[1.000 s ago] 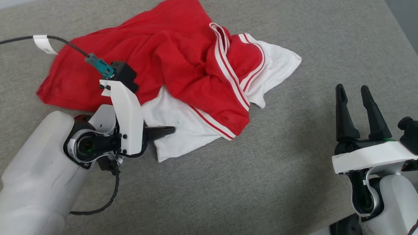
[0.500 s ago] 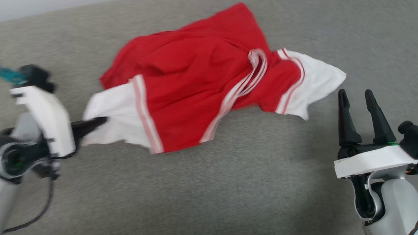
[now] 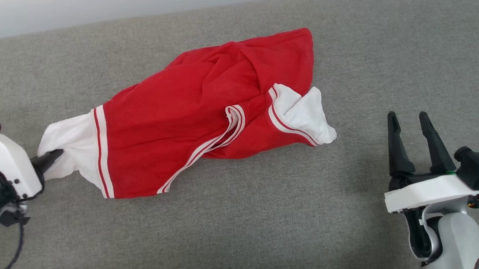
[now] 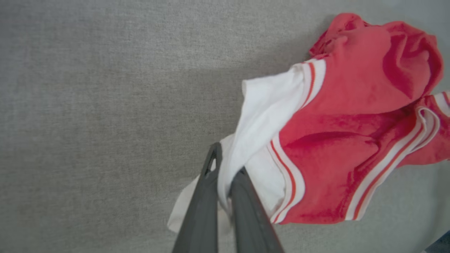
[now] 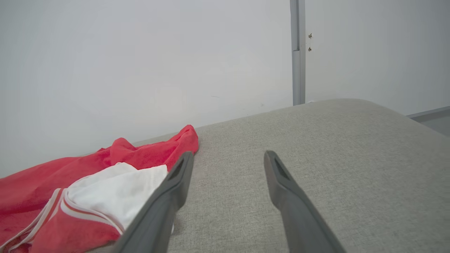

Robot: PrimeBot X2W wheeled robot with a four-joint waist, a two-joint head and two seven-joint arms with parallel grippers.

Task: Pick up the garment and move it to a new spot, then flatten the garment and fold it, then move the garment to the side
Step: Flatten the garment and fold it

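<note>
So the bench (image 3: 243, 231) is padded and covered in plain grey woven fabric, rounded off at the far right corner. The only thing on it is the garment (image 3: 182, 125), a rumpled red heap with one white sleeve end stretched out leftward.

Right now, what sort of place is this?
Probably an indoor test room: the garment lies on a grey fabric-covered surface against a bare white wall, its sleeve pinched by the left gripper.

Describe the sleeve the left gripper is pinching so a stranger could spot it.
On the grey surface lies a rumpled red shirt. Its white sleeve at the left end is pinched in the left gripper; the other sleeve lies free, crumpled at the right.
</note>
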